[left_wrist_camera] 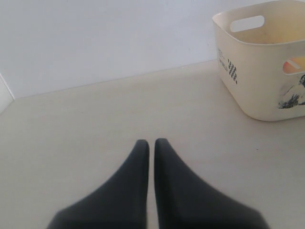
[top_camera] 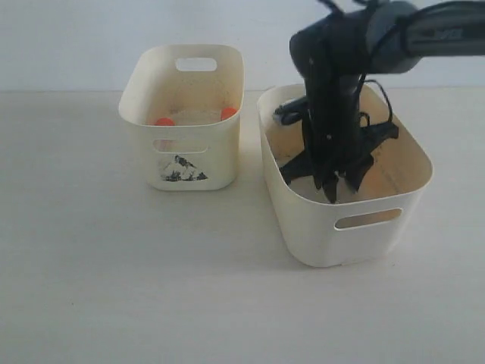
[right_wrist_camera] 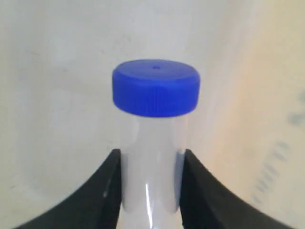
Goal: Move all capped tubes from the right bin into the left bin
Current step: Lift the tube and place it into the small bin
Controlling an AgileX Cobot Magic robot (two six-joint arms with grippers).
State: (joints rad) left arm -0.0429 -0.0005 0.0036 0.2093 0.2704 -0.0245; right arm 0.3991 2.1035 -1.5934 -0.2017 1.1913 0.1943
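The left claw (left_wrist_camera: pixel 149 143) shows only in its own wrist view, its two dark fingers pressed together with a hairline seam between them, holding nothing, high over the bare desk (top_camera: pixel 114 288) and well apart from the left bin (top_camera: pixel 180 163); the exterior view does not take it in. That bin stands on the left of the desk with its black-grey print (top_camera: pixel 180 171) facing the camera, and two orange caps (top_camera: pixel 163 121) peep over its front rim against the inner walls, one near each side; the tubes under them are hidden by the wall, and how many lie there cannot be told. In the left wrist view the bin is cut off at the frame edge, with a patch of orange visible through its handle slot. Just beside it, apart, stands the right bin (top_camera: pixel 345 220), and the right arm (top_camera: pixel 394 34) reaches down into it from above. The right claw (top_camera: pixel 331 186) hangs inside the bin with its tips below the rim, masking much of the floor, so any tubes lying there cannot be made out. Its wrist view shows the claw clamped on a clear tube (right_wrist_camera: pixel 151 157), one finger on each side of the barrel just under the blue cap (right_wrist_camera: pixel 156 88), which stands clear beyond the fingertips; the tube's other end is cut off by the frame, and the cream bin wall behind is blurred
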